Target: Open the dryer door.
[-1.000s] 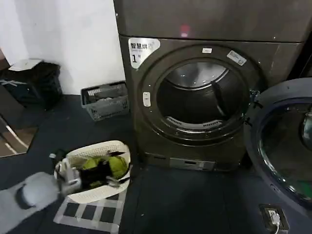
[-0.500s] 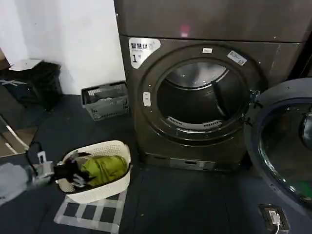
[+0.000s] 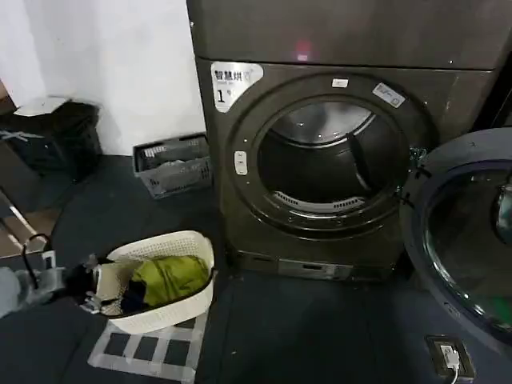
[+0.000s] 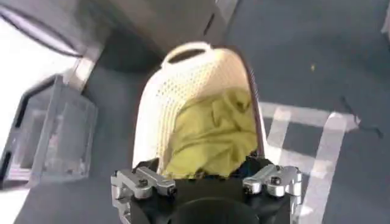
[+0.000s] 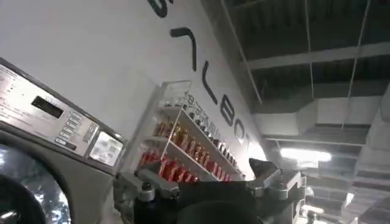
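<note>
Dryer door (image 3: pixel 464 240) is hanging swung wide at the frame's right edge, drum (image 3: pixel 332 160) exposed, the opening looking done; left gripper (image 4: pixel 207 182), fingers spread and empty, is hovering over the laundry basket (image 3: pixel 172 308) lower left.

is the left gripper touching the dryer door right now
Apart. In the head view the left gripper sits low by the white laundry basket, while the dryer door hangs open far across the floor.
</note>
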Available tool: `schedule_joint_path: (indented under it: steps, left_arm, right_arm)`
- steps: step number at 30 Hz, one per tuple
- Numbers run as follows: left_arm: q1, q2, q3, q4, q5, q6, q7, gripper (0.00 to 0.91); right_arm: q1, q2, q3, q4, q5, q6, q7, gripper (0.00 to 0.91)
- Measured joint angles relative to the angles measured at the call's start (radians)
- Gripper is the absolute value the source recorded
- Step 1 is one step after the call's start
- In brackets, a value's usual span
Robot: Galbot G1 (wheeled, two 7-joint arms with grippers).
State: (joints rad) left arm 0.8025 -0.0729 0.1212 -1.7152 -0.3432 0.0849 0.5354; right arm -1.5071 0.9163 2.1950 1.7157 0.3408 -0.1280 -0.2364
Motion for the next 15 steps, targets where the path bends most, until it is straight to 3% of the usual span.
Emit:
schedule_joint_path:
  steps: [15]
  left_arm:
    - [-0.002,0.008,-0.006,0.052,-0.006,0.019,-0.004,0.907]
  right_arm:
    - [0.001,-0.01,-0.001,-0.004,0.002,0.002,-0.003,0.907]
